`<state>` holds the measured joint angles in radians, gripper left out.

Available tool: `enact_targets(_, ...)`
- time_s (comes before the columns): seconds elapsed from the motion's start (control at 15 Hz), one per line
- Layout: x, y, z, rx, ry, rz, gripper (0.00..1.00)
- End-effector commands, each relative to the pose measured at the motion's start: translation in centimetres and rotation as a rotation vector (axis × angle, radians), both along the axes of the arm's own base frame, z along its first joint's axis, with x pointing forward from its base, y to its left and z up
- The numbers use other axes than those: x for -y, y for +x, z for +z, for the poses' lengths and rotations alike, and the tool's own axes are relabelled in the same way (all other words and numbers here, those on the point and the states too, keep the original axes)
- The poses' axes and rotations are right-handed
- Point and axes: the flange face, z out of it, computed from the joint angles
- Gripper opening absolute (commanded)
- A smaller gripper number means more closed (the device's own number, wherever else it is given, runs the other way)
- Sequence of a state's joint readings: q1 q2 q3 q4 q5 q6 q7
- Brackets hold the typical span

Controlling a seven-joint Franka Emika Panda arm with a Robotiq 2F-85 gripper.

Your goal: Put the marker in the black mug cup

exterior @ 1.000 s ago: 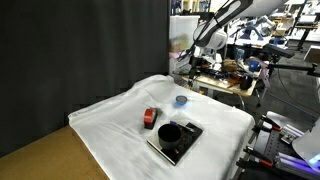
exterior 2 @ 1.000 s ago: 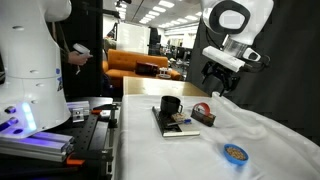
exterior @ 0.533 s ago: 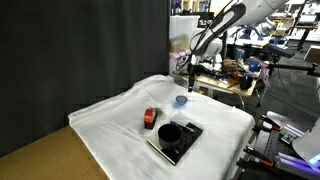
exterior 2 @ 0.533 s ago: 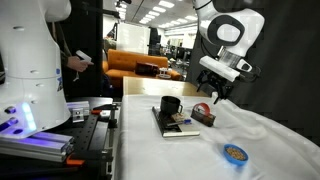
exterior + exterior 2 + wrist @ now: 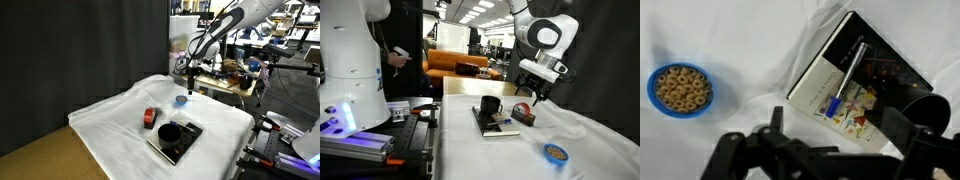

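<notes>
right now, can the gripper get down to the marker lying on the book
Probably yes. The gripper is open above the cloth, and the marker lies bare on top of the book with nothing over it. The black mug stands on one side, so the jaws have less room there.

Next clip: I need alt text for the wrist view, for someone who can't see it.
A marker lies on a flat dark book on white cloth, the black mug at the book's lower right. A blue bowl of cereal rings sits apart at left; open fingers frame the bottom edge.
</notes>
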<state>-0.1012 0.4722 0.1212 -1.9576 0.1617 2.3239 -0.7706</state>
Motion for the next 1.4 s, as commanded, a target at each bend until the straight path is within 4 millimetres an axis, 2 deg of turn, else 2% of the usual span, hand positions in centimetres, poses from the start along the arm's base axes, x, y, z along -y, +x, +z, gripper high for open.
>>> enact_targets(0.0,-1.7,0.9,1.7,0.025,0.017,0.047,1.0)
enact_targets(0.27,-3.6,1.1,2.1,0.039,0.023,0.037,1.0)
enact_targets(0.4,-3.5,1.3,2.3,0.037,0.049,-0.017,1.0)
enact_targets(0.47,-3.8,1.2,1.9,0.037,0.029,0.024,1.0)
enact_targets(0.87,-3.5,1.3,1.8,0.036,0.033,0.002,1.0)
enact_targets(1.33,-5.1,0.7,0.7,0.009,0.055,0.042,1.0)
